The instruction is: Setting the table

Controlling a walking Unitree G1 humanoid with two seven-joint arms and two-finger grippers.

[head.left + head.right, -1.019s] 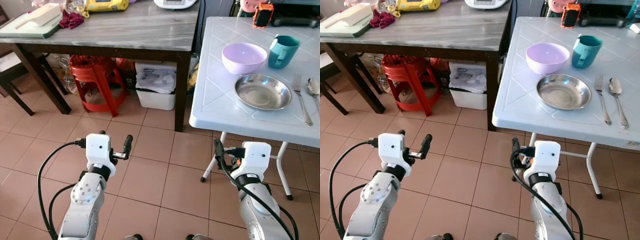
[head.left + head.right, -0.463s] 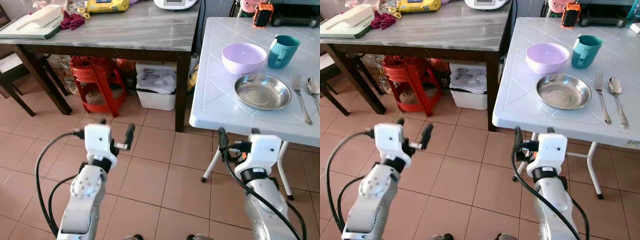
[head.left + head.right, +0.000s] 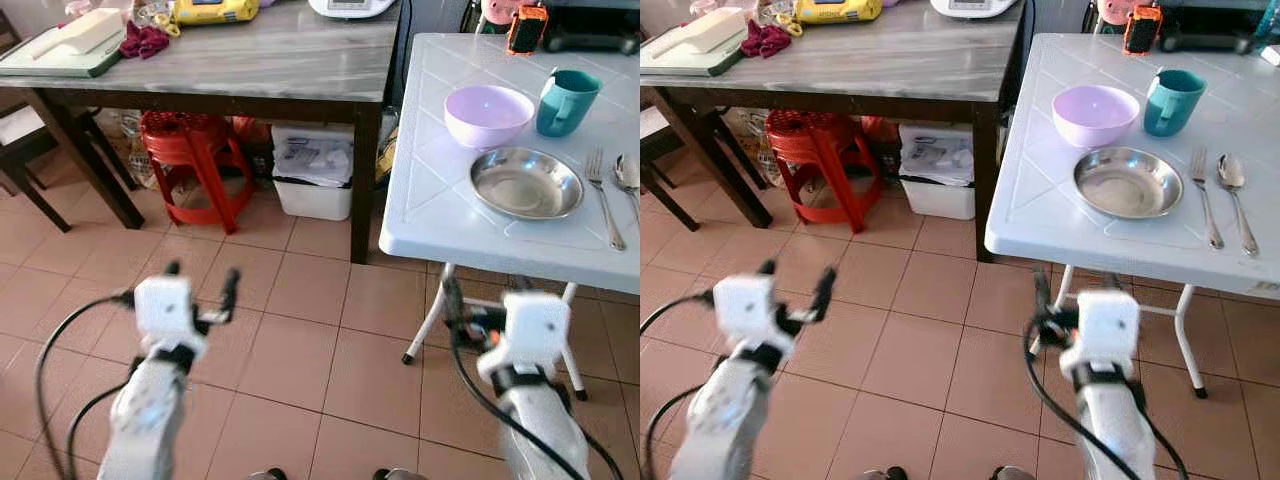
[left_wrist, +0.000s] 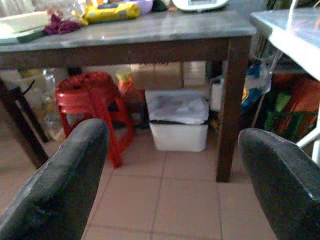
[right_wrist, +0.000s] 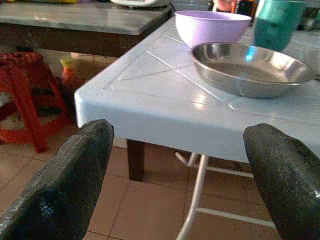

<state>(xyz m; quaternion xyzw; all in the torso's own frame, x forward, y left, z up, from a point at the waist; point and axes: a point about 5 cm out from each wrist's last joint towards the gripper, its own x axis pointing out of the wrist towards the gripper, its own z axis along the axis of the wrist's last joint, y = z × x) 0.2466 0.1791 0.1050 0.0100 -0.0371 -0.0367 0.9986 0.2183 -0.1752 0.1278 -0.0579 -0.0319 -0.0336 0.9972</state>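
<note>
Left gripper (image 3: 200,292) low over floor tiles, fingers wide apart, empty, right gripper (image 3: 480,310) in front of white table (image 3: 420,215) edge, wide, empty, plate (image 3: 526,183) on table beside bowl (image 3: 488,114), cup (image 3: 567,101), fork (image 3: 603,195), spoon (image 3: 629,178).

You are looking at two tables: one white folding table (image 3: 440,215) and one grey-topped wooden table (image 3: 260,55). The white one is carrying one purple bowl (image 3: 488,114), one steel plate (image 3: 526,183), one teal mug (image 3: 567,102), one fork (image 3: 602,195) and one spoon (image 3: 629,180), all lying ahead of the right gripper's (image 3: 478,310) spread jaws. Ahead of the left gripper's (image 3: 200,290) spread jaws you are seeing one red stool (image 3: 190,160) and one white bin (image 3: 312,180). Two grippers are showing, each with two black fingers.
</note>
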